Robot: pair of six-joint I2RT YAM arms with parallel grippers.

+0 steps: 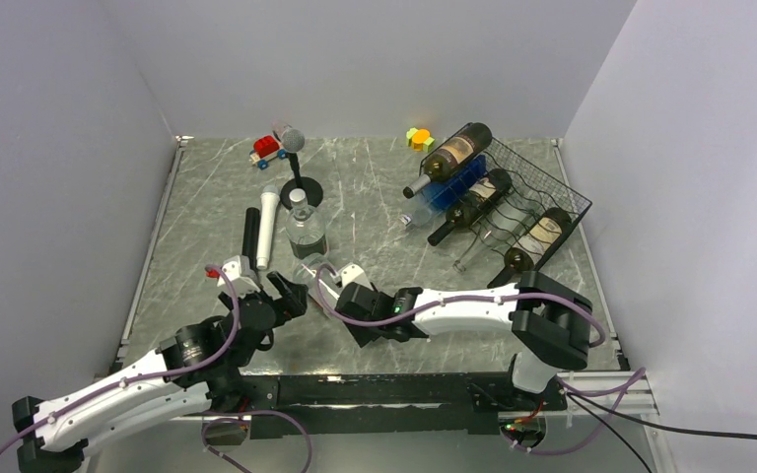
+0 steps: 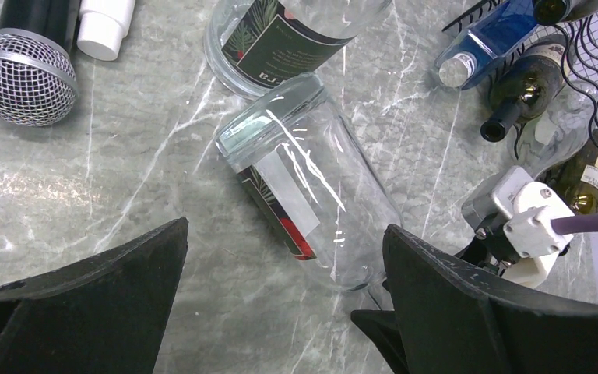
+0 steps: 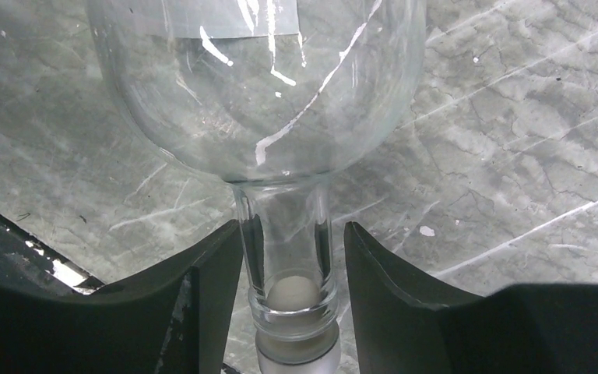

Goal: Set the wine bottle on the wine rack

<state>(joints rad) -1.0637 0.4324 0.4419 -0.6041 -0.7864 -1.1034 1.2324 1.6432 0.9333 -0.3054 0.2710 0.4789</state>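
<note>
A clear glass wine bottle (image 1: 315, 268) with a dark label lies on its side on the marble table, also in the left wrist view (image 2: 304, 195). Its corked neck (image 3: 288, 234) sits between the fingers of my right gripper (image 3: 292, 238), which stand close around it with a small gap on the right side. My left gripper (image 2: 286, 227) is open and hovers to the left of the bottle. The black wire wine rack (image 1: 552, 187) stands at the right rear and holds three dark bottles and a blue one.
An upright clear bottle (image 1: 306, 232) stands right behind the lying one. A white microphone (image 1: 268, 227) and a black one (image 1: 251, 232) lie to its left. A microphone on a stand (image 1: 296, 158), a red toy car (image 1: 268, 148) and a yellow-green toy (image 1: 419, 138) are at the back.
</note>
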